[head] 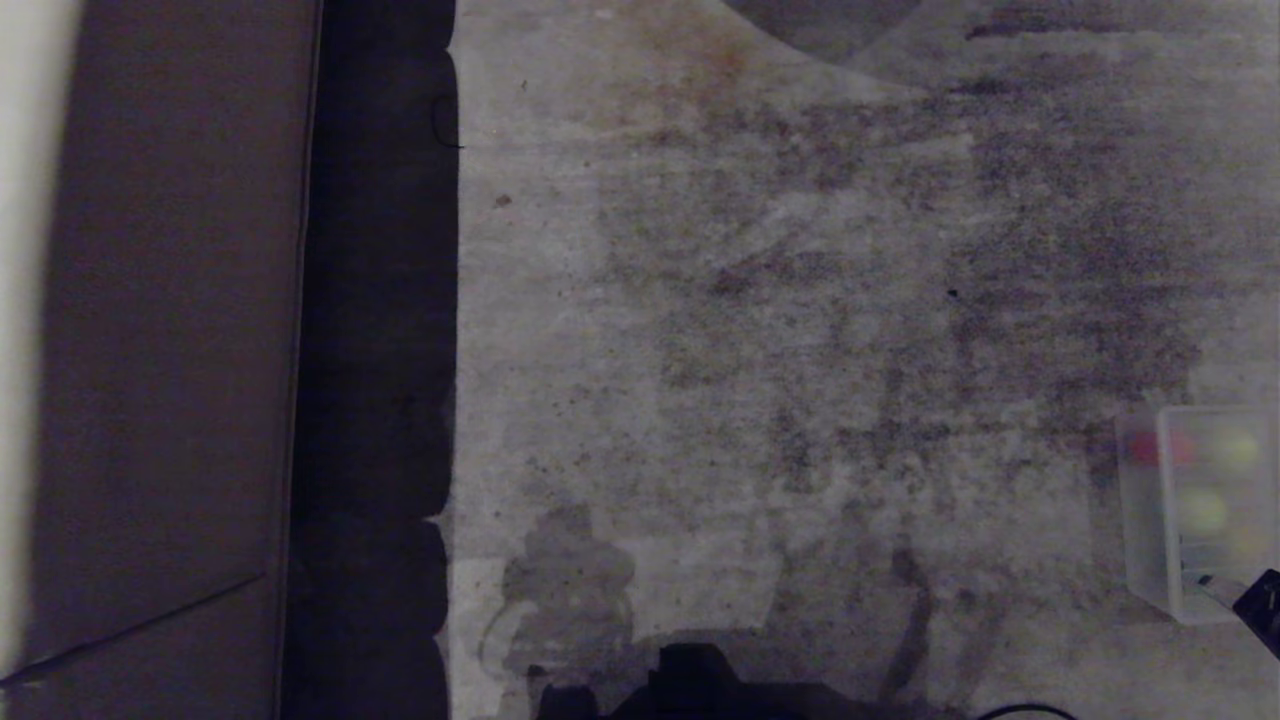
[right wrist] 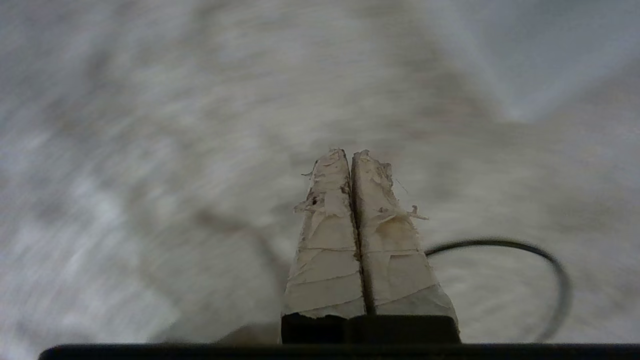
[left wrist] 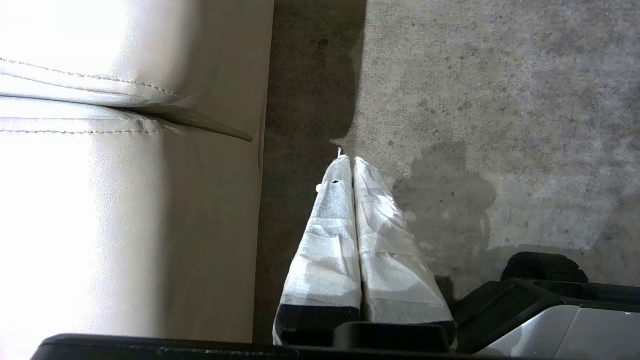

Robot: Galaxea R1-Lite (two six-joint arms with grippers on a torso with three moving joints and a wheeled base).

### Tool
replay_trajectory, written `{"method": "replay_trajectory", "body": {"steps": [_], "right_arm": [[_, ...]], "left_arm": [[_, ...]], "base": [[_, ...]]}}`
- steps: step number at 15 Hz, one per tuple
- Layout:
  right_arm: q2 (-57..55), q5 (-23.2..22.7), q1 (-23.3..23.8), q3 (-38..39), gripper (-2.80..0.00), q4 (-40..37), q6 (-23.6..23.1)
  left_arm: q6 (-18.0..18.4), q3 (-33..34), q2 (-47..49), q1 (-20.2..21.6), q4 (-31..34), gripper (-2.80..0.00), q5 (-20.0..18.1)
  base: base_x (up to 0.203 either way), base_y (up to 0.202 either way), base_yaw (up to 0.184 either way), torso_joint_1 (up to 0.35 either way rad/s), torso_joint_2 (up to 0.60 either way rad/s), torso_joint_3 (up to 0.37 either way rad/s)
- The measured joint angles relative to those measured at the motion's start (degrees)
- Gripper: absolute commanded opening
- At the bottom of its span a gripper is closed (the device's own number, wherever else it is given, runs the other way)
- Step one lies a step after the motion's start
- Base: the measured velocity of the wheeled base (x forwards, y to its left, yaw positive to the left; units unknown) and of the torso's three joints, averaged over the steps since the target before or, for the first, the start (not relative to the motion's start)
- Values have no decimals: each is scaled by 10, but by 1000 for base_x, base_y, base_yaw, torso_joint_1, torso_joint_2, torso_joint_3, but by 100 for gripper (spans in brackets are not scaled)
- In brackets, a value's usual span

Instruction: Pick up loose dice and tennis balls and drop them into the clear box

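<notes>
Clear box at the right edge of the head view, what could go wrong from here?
1. The clear box sits half out of the head view, so aiming at it may be unreliable.
2. A black cable loops on the floor close to the right gripper, whose fingers are shut; it could snag.
3. No loose dice or tennis balls show on the floor.

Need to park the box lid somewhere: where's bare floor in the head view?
Bare: the wide concrete floor between the dark sofa base and the clear box. Crowded: the lower right corner, with the box and right gripper beside it.
</notes>
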State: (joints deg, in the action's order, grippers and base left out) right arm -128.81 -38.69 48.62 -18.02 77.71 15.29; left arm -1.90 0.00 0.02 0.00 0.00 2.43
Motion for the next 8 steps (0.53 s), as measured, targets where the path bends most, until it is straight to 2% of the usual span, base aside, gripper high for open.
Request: {"method": "replay_trajectory", "body": {"steps": [5,8], "right_arm": [[108,4,-83,47,-280,1,-7],[170,4,-96,73,-280,-24,-28]], "left_arm": [[0,0,0,0,0,-280,0],[0,0,0,0,0,-280,0]], "base": [[0,0,0,0,0,0],[0,0,0,0,0,0]]}}
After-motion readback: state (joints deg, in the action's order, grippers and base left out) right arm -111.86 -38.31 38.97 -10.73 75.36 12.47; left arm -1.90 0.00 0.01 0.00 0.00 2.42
